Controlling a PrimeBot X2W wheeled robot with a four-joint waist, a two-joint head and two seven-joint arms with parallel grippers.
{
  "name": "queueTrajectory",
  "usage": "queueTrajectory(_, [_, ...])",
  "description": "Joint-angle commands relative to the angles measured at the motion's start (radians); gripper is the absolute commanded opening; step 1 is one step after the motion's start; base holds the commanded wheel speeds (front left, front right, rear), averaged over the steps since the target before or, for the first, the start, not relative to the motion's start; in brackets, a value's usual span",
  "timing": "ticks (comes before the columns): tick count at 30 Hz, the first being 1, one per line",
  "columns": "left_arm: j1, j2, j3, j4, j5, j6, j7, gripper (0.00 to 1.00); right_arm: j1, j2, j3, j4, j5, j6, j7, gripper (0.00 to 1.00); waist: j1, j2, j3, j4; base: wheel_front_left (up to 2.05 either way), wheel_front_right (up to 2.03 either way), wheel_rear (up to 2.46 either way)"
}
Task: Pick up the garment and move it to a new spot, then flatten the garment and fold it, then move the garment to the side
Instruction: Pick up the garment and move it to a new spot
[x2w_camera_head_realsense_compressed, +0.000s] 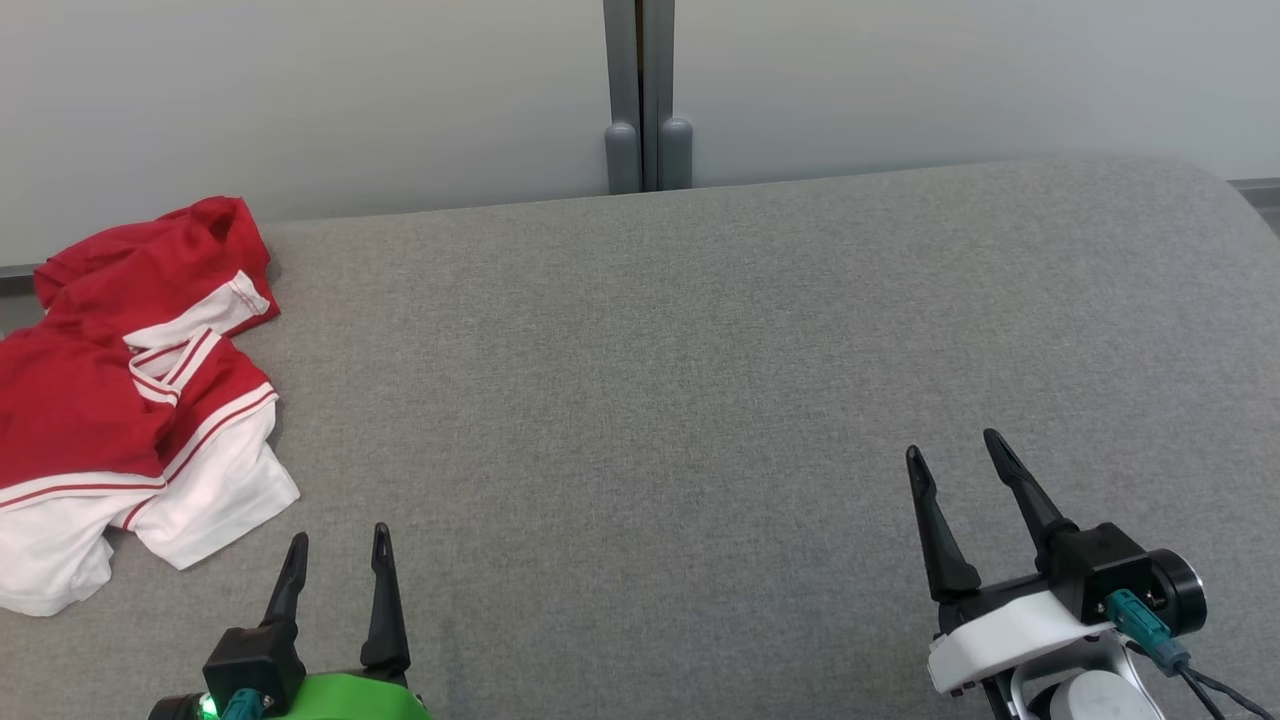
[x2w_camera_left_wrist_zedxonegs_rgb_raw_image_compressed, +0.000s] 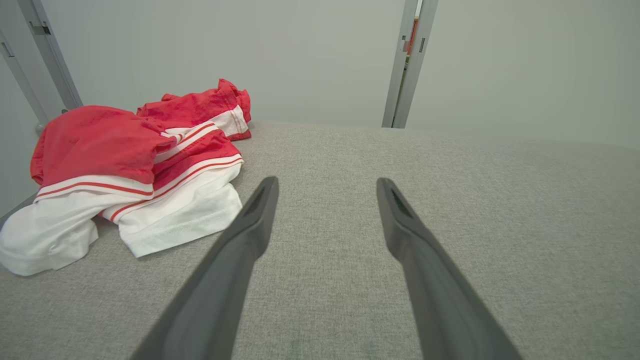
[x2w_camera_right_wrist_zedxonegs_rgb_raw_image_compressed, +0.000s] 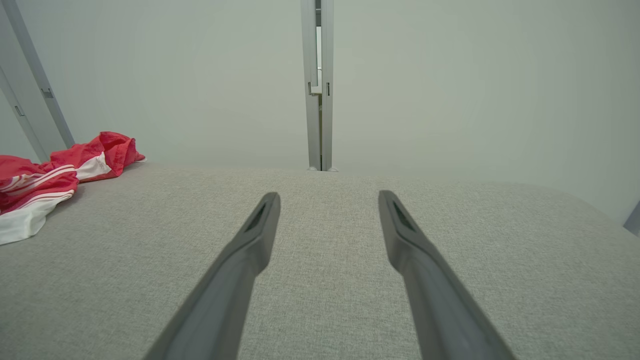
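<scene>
Grey fabric surface (x2w_camera_head_realsense_compressed: 700, 350) takes up most of the head view. It looks like some kind of padded top, and most of it is bare. Red and white garment (x2w_camera_head_realsense_compressed: 120, 400) is bunched in a crumpled heap at the far left of it, not flattened and not folded. So progress-wise I'd say nothing is done yet: the pickup, move, flatten, fold and final shift to the side are all left. Left gripper (x2w_camera_head_realsense_compressed: 340, 535) sits low by the front edge, near the heap's white hem but not touching it, fingers spread and holding nothing. Right gripper (x2w_camera_head_realsense_compressed: 952, 446) is well apart from the garment on the other side, also spread wide and empty. Containers: can't spot any, the garment lies straight on the fabric.
</scene>
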Motion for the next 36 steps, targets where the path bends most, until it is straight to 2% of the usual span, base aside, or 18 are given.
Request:
queueTrajectory(1, [0.008,0.007,0.003,0.000,-0.009,-0.001,-0.001,1.00,0.011,-0.004,-0.001,-0.003,-0.003,0.000,-0.003,1.00,0.0000,0.0000,0.000,0.000,0.00,0.00,0.00])
queueTrajectory(9, [-0.001,0.007,-0.009,0.006,-0.008,-0.007,-0.001,1.00,0.020,-0.004,-0.006,-0.005,-0.004,0.000,-0.003,1.00,0.0000,0.0000,0.002,0.033,0.00,0.00,0.00])
queueTrajectory(13, [-0.007,0.007,-0.012,0.002,-0.004,-0.006,-0.001,1.00,0.026,-0.004,-0.006,-0.008,-0.006,0.000,-0.003,1.00,0.0000,0.0000,0.004,0.090,0.00,0.00,0.00])
queueTrajectory(27, [-0.002,0.007,0.007,-0.015,0.003,-0.008,-0.001,1.00,0.027,-0.004,0.011,-0.007,0.002,0.000,-0.003,1.00,0.0000,0.0000,0.000,0.355,0.00,0.00,0.00])
queueTrajectory(36, [0.007,0.007,0.014,-0.020,-0.009,-0.006,-0.001,1.00,0.015,-0.004,0.030,0.000,-0.005,0.000,-0.003,1.00,0.0000,0.0000,0.006,0.433,0.00,0.00,0.00])
